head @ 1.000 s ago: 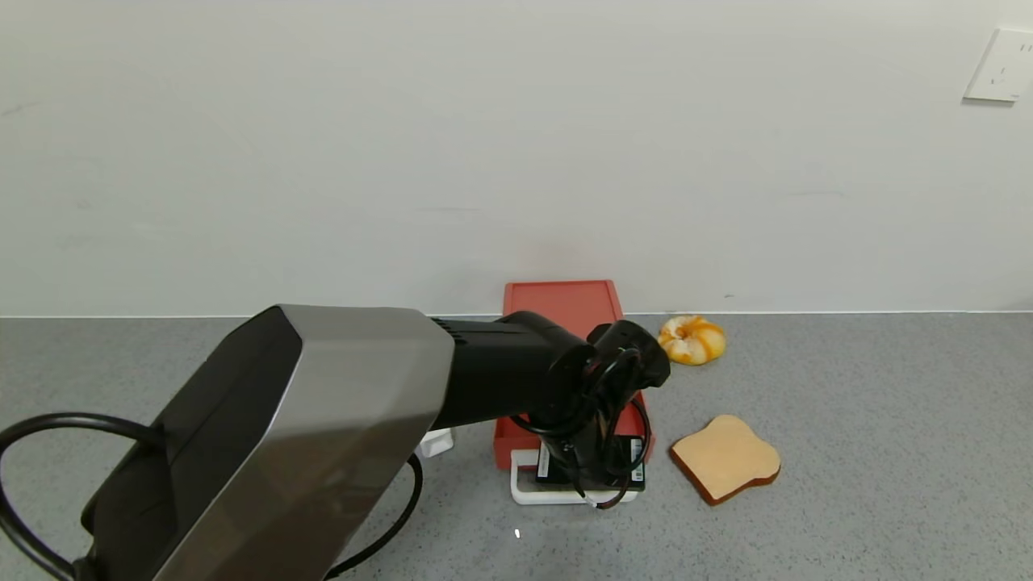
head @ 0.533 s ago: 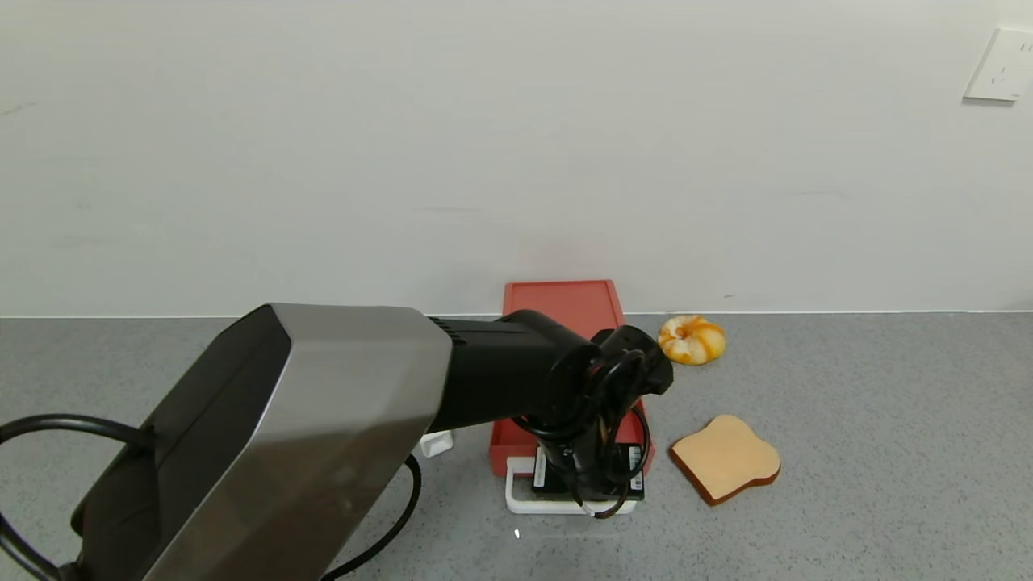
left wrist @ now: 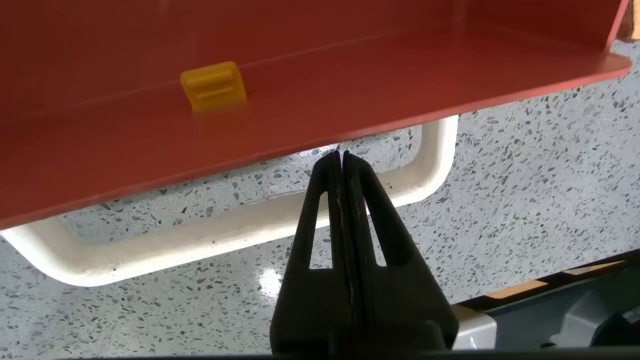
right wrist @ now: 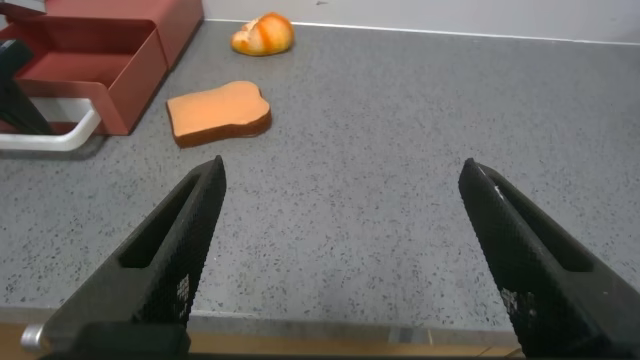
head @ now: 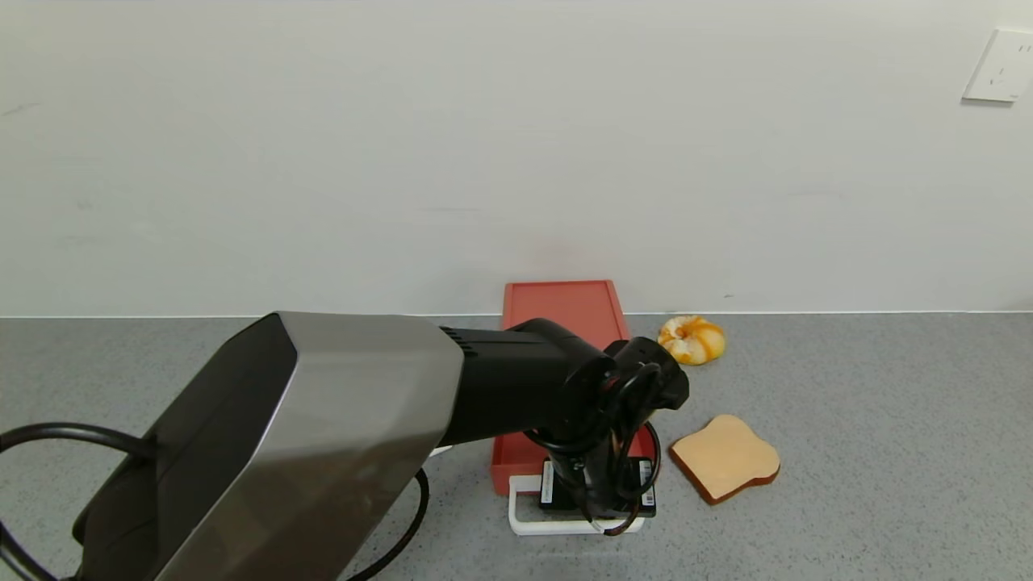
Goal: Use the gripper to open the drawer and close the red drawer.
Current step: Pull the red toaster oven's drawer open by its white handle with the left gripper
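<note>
The red drawer [head: 516,472] is slid out toward me from its flat red box [head: 565,305] by the wall. Its white loop handle [head: 533,528] lies on the grey counter. My left gripper [head: 597,516] points down into that loop. In the left wrist view the left gripper [left wrist: 340,160] is shut, with the fingers pressed together between the drawer front [left wrist: 300,130] and the handle [left wrist: 150,250]. It grips nothing. A small yellow block [left wrist: 213,85] lies in the drawer. My right gripper [right wrist: 345,250] is open and empty over bare counter, well to the right.
A toast slice [head: 725,457] lies just right of the drawer front. An orange-and-white bun [head: 692,339] sits behind it near the wall. The left arm's big silver-grey link [head: 307,436] hides the counter left of the drawer. A wall socket [head: 997,66] is at the far right.
The left gripper has moved toward me and a little right. The white handle and drawer front came with it, so the drawer stands farther out of the box.
</note>
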Tool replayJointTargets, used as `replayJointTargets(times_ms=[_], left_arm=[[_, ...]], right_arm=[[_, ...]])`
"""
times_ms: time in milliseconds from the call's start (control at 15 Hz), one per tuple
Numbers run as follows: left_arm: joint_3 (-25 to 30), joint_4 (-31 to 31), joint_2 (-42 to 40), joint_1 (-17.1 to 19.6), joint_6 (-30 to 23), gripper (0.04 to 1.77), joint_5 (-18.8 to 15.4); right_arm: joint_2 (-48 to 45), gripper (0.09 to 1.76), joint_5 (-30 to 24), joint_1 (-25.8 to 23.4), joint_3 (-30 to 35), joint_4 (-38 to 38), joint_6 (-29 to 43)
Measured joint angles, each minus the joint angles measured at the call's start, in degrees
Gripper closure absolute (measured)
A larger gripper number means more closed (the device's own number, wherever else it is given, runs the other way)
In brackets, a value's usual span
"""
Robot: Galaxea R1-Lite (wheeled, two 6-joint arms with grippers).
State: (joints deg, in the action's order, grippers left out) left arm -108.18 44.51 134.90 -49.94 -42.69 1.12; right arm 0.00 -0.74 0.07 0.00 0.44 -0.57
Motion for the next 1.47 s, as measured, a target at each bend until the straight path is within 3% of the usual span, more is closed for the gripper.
replayJointTargets(times_ms=[1467], left_arm=[[0.2,3.4,-0.3,-2.9,-3.5,1.70,0.1]], right_arm=[[0.0,0.14,0.0,0.0,0.0,0.0,0.0]])
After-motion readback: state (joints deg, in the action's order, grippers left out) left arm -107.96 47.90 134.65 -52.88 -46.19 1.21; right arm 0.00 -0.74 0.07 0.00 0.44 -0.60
